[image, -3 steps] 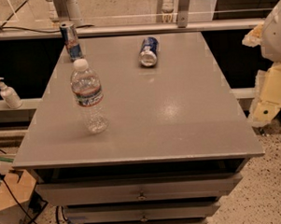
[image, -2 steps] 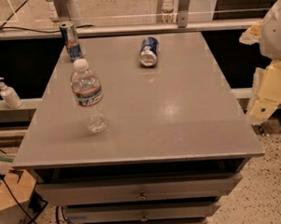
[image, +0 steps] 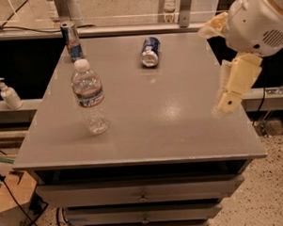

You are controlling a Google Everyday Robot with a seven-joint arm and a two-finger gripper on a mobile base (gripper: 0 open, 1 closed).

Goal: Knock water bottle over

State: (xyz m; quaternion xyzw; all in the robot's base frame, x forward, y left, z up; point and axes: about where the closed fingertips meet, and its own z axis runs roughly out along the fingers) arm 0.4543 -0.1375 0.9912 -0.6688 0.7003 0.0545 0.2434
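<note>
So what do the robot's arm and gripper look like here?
The arm is a bulky, rounded white plastic shell with a small slotted vent grille. The gripper, by the right edge of the grey table, is a blocky, cream-yellow segmented piece. No cables or markings show.

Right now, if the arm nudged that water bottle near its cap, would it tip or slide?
Probably tips: the water bottle stands upright, tall on a narrow base. Being round, it may then roll. The pincer hangs apart, at picture right.

water bottle [image: 89, 96]: clear ribbed plastic | table [image: 189, 131]: smooth grey, faint sheen | gripper [image: 227, 101], right of frame: matt cream plastic
</note>
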